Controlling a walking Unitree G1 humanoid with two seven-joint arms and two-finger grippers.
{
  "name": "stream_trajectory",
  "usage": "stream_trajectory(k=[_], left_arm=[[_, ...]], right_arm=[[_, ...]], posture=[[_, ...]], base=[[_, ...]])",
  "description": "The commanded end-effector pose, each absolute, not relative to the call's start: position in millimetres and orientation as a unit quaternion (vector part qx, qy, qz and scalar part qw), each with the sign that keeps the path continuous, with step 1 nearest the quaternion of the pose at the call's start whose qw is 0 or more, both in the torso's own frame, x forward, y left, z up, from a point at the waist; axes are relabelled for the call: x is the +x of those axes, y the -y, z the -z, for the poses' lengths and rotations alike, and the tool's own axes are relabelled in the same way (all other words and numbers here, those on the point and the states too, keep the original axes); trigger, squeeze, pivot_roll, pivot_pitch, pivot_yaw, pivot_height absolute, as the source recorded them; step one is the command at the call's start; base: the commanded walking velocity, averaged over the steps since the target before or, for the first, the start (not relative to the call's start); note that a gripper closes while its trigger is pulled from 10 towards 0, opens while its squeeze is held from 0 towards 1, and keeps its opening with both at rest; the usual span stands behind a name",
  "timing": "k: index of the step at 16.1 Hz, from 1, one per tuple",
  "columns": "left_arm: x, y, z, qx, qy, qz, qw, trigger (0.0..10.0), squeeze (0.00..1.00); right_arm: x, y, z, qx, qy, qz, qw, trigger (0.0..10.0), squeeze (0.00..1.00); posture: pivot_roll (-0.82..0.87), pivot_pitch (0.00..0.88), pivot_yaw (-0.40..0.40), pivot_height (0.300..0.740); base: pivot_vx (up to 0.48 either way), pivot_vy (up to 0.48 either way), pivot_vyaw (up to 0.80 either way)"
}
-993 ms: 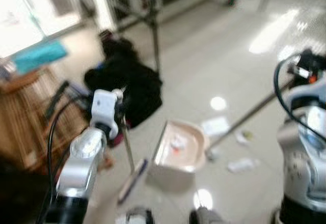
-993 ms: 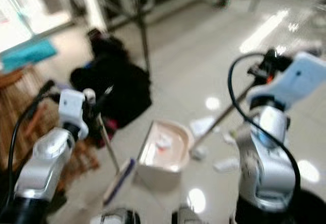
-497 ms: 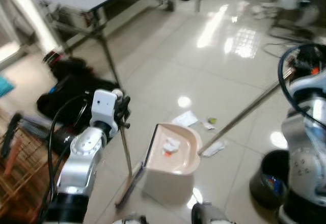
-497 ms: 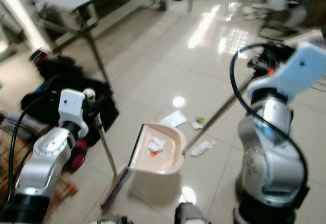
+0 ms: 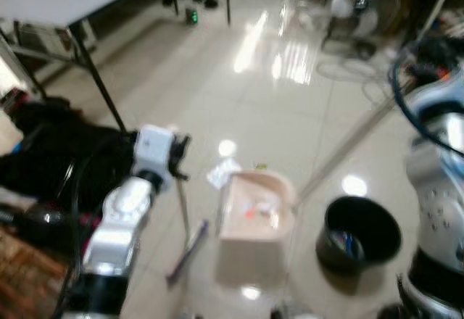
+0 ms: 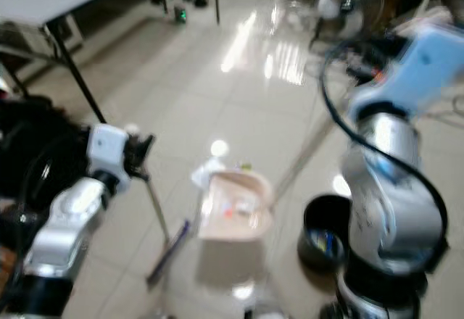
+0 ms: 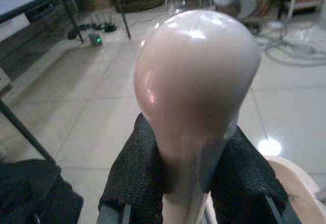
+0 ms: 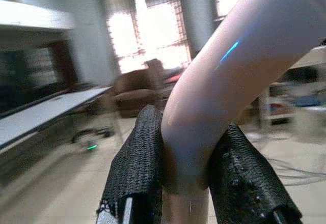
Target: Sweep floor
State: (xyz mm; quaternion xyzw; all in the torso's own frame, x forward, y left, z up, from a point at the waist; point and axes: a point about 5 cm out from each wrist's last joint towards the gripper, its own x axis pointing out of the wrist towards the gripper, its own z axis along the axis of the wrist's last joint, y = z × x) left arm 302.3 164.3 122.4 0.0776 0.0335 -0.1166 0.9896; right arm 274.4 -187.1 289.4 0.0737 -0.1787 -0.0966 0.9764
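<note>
We had both tools in hand at this moment: our left hand (image 7: 186, 183) was closed around the top of the broom handle (image 7: 196, 89), its black fingers (image 7: 135, 175) pressed against either side just under the rounded pink knob, and our right hand (image 8: 186, 183) was clamped the same way on the dustpan handle (image 8: 224, 86), near its upper end. The dustpan (image 5: 255, 210) was held above the glossy tiled floor (image 5: 217, 87) in front of us, its thin pole (image 5: 181, 206) rising on a slant to the right hand, its open tray facing up and away from us with a few scraps already in it. The dustpan's long pale shaft (image 5: 348, 145) ran on a slant from the right hand, high at our right, down toward the pan's right edge; the broom's head was blurred. A piece of paper litter (image 5: 222, 172) lay just beyond the pan, and a dark bin (image 5: 359, 230) stood just to its right. We judged both tools light, stiff and smooth plastic, apt to twist in a grip so near the end, so a firm hold mattered more than force.
</note>
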Motion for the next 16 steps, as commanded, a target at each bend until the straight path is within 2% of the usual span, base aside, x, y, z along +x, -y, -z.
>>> stream_trajectory(k=[1, 11, 12, 13, 16], left_arm=[[301.7, -155.9, -129.7, 0.082, -0.013, 0.128, 0.988, 10.0, 0.0], [301.5, -148.5, -129.6, 0.08, -0.014, 0.138, 0.987, 10.0, 0.0], [302.2, -147.7, -128.3, 0.056, -0.024, 0.145, 0.988, 10.0, 0.0], [302.4, -147.5, -127.0, 0.045, -0.034, 0.146, 0.988, 10.0, 0.0], [304.3, -151.1, -127.4, 0.054, -0.036, 0.134, 0.989, 10.0, 0.0]], right_arm=[[270.8, 194.9, -297.3, 0.074, 0.192, 0.107, 0.973, 10.0, 0.0], [267.2, 208.9, -310.8, 0.104, 0.202, 0.122, 0.966, 10.0, 0.0], [267.0, 209.4, -311.4, 0.105, 0.202, 0.122, 0.966, 10.0, 0.0], [267.0, 209.8, -311.6, 0.105, 0.202, 0.122, 0.966, 10.0, 0.0], [266.1, 212.0, -311.5, 0.108, 0.201, 0.125, 0.966, 10.0, 0.0]], posture=[[-0.14, 0.059, 0.042, 0.74], [-0.16, 0.07, 0.045, 0.74], [-0.16, 0.071, 0.047, 0.74], [-0.16, 0.072, 0.046, 0.74], [-0.16, 0.077, 0.047, 0.74]], base=[[0.0, -0.48, 0.0], [0.0, -0.48, 0.0], [0.0, -0.27, 0.0], [0.0, 0.0, 0.0], [0.0, 0.48, 0.0]])
